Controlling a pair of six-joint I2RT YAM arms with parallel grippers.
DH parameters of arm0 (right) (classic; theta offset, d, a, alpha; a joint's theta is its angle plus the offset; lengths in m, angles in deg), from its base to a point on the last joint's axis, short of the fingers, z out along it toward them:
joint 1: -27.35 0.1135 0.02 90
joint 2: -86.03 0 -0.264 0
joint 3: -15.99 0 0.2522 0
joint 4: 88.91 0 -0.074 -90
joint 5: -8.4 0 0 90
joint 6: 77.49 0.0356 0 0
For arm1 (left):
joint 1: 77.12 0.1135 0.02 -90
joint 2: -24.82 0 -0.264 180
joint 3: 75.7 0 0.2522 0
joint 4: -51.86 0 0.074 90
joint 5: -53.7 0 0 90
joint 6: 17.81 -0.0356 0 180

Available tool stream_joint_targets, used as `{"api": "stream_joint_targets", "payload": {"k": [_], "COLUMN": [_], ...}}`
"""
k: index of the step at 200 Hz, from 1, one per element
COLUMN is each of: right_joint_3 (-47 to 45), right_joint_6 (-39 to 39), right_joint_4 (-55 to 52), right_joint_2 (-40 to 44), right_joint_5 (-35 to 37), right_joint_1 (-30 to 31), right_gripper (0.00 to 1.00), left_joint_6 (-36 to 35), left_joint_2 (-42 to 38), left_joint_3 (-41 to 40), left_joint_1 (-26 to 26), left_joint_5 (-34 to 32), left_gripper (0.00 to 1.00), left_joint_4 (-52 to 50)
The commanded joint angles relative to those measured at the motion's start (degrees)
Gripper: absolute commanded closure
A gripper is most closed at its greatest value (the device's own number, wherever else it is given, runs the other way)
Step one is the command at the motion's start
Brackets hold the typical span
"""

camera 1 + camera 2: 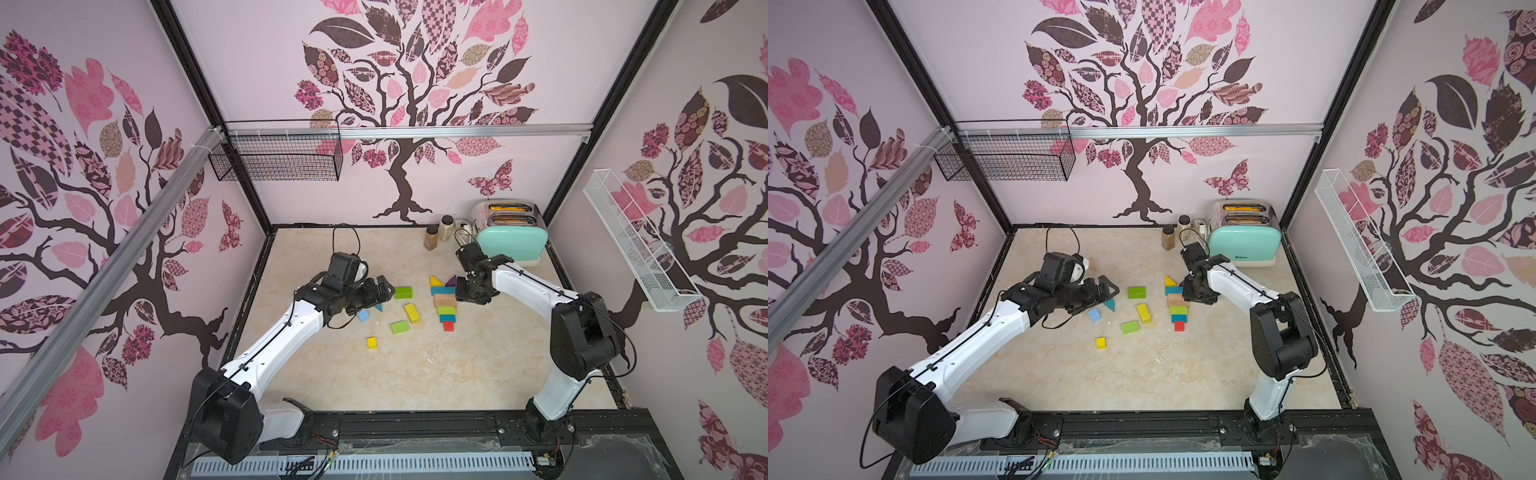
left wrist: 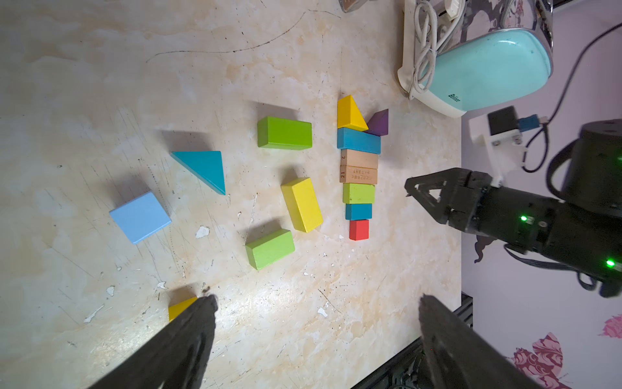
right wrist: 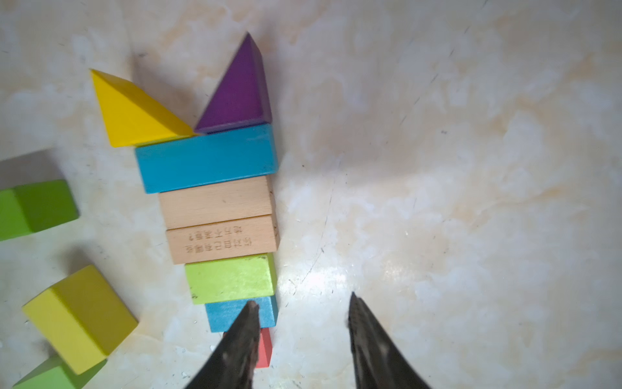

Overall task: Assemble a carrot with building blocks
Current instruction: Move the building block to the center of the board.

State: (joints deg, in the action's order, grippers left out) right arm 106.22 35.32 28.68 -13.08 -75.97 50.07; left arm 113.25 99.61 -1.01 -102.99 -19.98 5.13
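Right of centre in both top views, a block column (image 1: 445,305) lies flat on the bench (image 1: 415,374): red cube (image 1: 448,326) at its lower end, yellow and purple wedges (image 1: 435,281) at its upper. Loose blocks (image 1: 411,312) lie to its left. Left fingers (image 2: 188,336) spread wide, empty. Right fingers (image 3: 370,343) apart, gripping nothing, just beside the column.

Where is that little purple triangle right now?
In a top view the purple triangle lies right of centre, against the long teal bar, beside the yellow triangle, on the side nearer the toaster.
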Motion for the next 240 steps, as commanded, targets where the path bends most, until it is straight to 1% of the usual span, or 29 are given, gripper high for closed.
{"api": "stream_joint_targets", "payload": {"k": [1,7,13,27,33,39,55,74,79,83,100,107,124,141,195,206,240], "right_joint_3": [4.0,4.42,4.82,5.78,6.2,6.62,7.24,6.67,6.36,6.17,5.83,5.41,5.26,5.01,3.59,3.52,3.03], "right_joint_6": [-1.69,-1.97,-2.1,-2.41,-2.61,-2.83,-3.03,-3.22,-3.21,-3.21,-3.12,-3.25,-3.34,-3.38,-3.91,-4.0,-4.35], "right_joint_4": [-4.07,-4.5,-4.85,-5.68,-6.15,-6.65,-8.07,-8.42,-8.4,-8.52,-8.88,-8.77,-9.19,-9.56,-9.63,-9.78,-9.79], "right_joint_2": [3.28,3.91,4.56,5.9,6.22,6.54,6.9,7.87,8.09,8.21,8.63,8.84,8.85,9.23,11.7,12.05,12.85], "right_joint_5": [-0.9,-1.36,-1.69,-2.72,-3.16,-3.76,-5.79,-6.46,-6.65,-6.83,-6.96,-6.95,-6.52,-6.17,-6.0,-6.19,-6.86], "right_joint_1": [0.31,0.3,0.3,0.29,0.33,0.37,0.46,1.12,1.24,1.39,1.71,1.93,2.48,2.55,2.55,2.58,2.51], "right_gripper": [0.45,0.42,0.4,0.33,0.3,0.26,0.21,0.14,0.13,0.12,0.11,0.11,0.1,0.09,0.07,0.07,0.07], "left_joint_6": [2.94,4.18,5.49,11.11,11.79,11.05,4.43,-1.98,-2.08,-1.99,-3.81,-5.08,-8.09,-7.95,-5.02,-4.04,-1.54], "left_joint_2": [-2.76,-3.39,-4.02,-4.73,-4.52,-4.19,-2.83,-1.48,-1.05,-0.55,4.32,7.27,14.69,21.49,37.01,39.02,43.25], "left_joint_3": [-1.57,-2.6,-4.58,-8.51,-9.63,-9.67,-5.3,-0.09,0.77,1.32,5.0,7.33,14.06,18.92,27.23,28.46,31.42], "left_joint_1": [1.98,2.8,3.91,6.45,7.01,7.2,6.29,3.47,2.7,2.38,1.92,0.62,-4.14,-6.83,-7.18,-7.18,-7.25], "left_joint_5": [0.51,2.54,5.32,9.73,11.36,11.48,7.15,-3.95,-7.14,-8.31,-6.5,-6.44,-11.24,-15.32,-19.3,-20.07,-19.09], "left_gripper": [0.02,0.02,0.02,0.02,0.02,0.02,0.02,0.02,0.02,0.02,0.02,0.02,0.02,0.02,0.02,0.02,0.02], "left_joint_4": [2.71,4.27,8.08,14.23,16.45,15.95,7.29,-0.88,-2.03,-2.58,-5.91,-7.45,-12.16,-14.07,-12.82,-12.22,-9.98]}}
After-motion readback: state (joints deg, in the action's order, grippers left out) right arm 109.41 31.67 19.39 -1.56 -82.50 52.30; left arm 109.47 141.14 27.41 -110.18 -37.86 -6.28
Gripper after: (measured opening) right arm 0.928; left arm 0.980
